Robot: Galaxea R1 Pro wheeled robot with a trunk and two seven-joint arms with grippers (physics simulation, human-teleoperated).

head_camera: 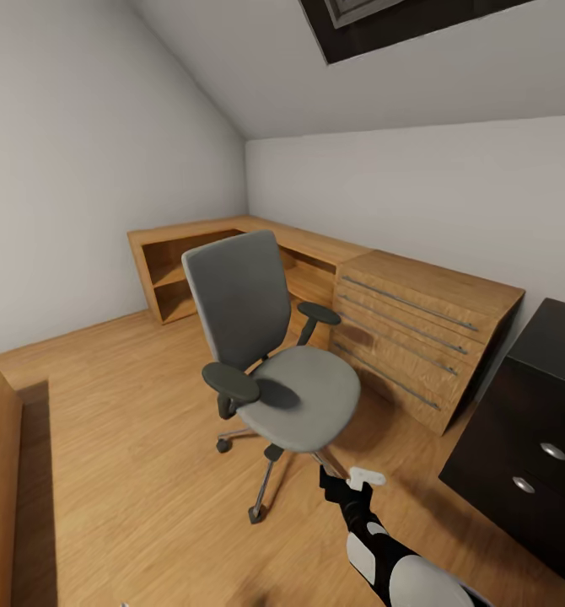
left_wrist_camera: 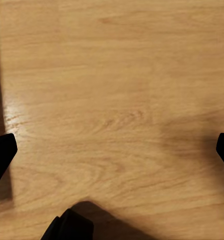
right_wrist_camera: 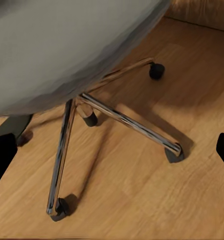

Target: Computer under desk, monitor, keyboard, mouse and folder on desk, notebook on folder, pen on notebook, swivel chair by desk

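Right arm is low at the front of the head view, black-and-white forearm reaching forward, right claw (head_camera: 356,480) just short of the chair. In its wrist view both black fingertips (right_wrist_camera: 2,157) sit at opposite edges of the frame, so I read it as released, gripping nothing. Left claw (left_wrist_camera: 112,150) points straight down at bare light wooden floor (left_wrist_camera: 117,75), tips also spread wide, nothing held.

Grey-seated swivel chair with tall grey back and black armrests (head_camera: 299,396) is directly ahead of the right claw, slightly to my left. Its seat is bare, no blue folder on it. Chrome star base (right_wrist_camera: 117,117) is right under the right wrist camera, castors on the floor.

Key relation: right arm is the nearer one, the seat edge is just ahead of and above its claw, chair back faces away from me toward the corner. My call: any push or grab on the chair goes to the right arm.

Behind the chair: a light wooden corner shelf unit and drawer chest (head_camera: 417,329). Black cabinet with round silver knobs (head_camera: 535,421) on my right.
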